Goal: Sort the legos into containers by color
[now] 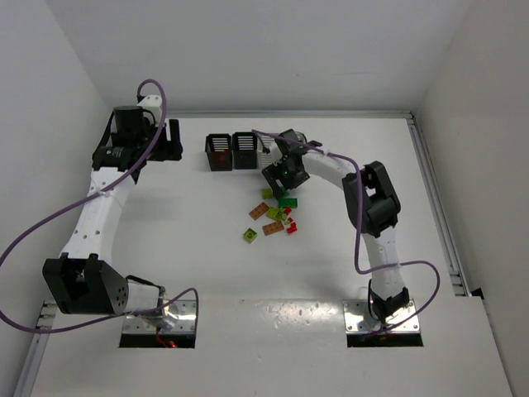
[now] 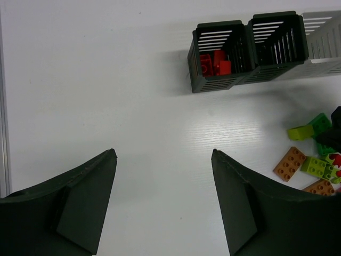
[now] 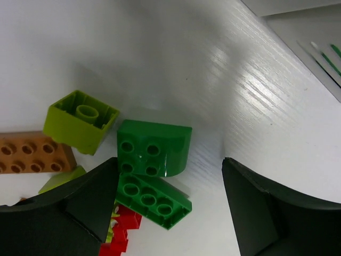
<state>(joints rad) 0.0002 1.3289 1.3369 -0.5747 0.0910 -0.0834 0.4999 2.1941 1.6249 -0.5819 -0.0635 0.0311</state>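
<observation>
The legos lie in a loose pile [image 1: 273,217] mid-table: green, yellow-green, orange-tan and red. My right gripper [image 1: 279,188] is open just above the pile's far end. In the right wrist view it [image 3: 169,159] straddles two green bricks [image 3: 154,148], next to an upside-down yellow-green brick [image 3: 80,120] and an orange one [image 3: 32,153]. Two black bins [image 1: 218,151] [image 1: 245,150] stand at the back; the left one [image 2: 218,56] holds red bricks. A white bin [image 2: 322,40] is beside them. My left gripper [image 1: 172,138] [image 2: 164,153] is open and empty, left of the bins.
The right arm's wrist covers the white bins in the top view. Part of a white bin's slatted wall [image 3: 319,53] shows at the top right of the right wrist view. A rail [image 1: 434,198] runs along the table's right edge.
</observation>
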